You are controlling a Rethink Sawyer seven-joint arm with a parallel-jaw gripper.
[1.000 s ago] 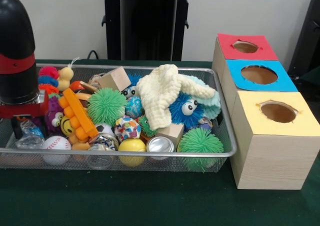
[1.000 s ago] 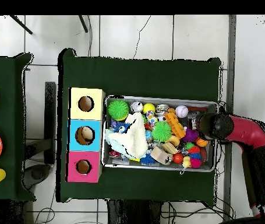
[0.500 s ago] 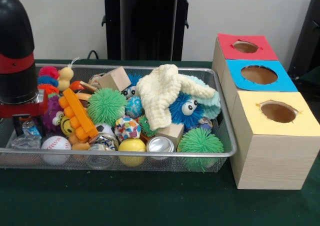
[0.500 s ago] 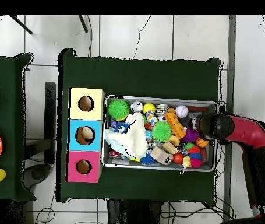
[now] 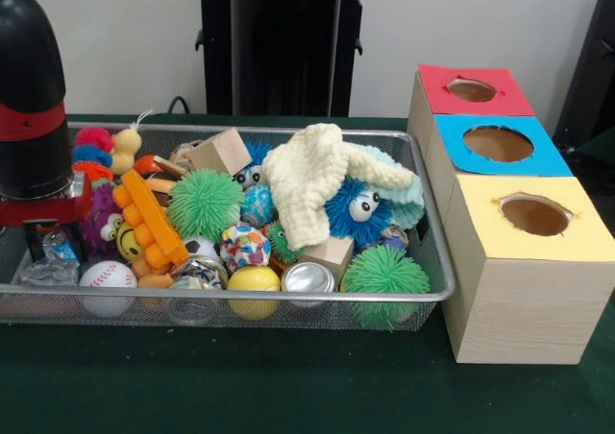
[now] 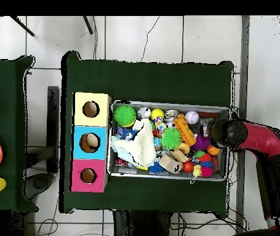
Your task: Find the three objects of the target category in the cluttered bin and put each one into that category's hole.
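A dark green cloth-covered table [image 5: 288, 396] is seen before a pale wall, with a tiled floor around it in the overhead view. A wire mesh bin [image 5: 423, 295] occupies the left and centre of the front view. It is packed with toys. A cream knitted cloth [image 5: 307, 184] is draped over the pile at centre right, partly covering a blue fuzzy toy with eyes [image 5: 354, 208]. Two large green spiky balls are noted, one at centre left [image 5: 204, 204] and one at the bin's lower right corner [image 5: 384, 273]. A baseball [image 5: 108, 277], a yellow ball [image 5: 254, 280] and a metal can [image 5: 308, 278] lie along the bin's lower edge. An orange knobbed block [image 5: 154, 218] lies tilted among them.

At the right of the frame, three wooden boxes stand in a row, touching: red-topped [image 5: 500, 96], blue-topped [image 5: 548, 151] and yellow-topped [image 5: 577, 237], each with a round hole in its top.

The arm's black and red end [image 5: 34, 117] is seen at the far left, lowered into the bin's left end. The gripper [image 5: 46, 242] is down among crumpled clear plastic [image 5: 38, 271]. The state of its fingers cannot be told, and no held object can be confirmed.
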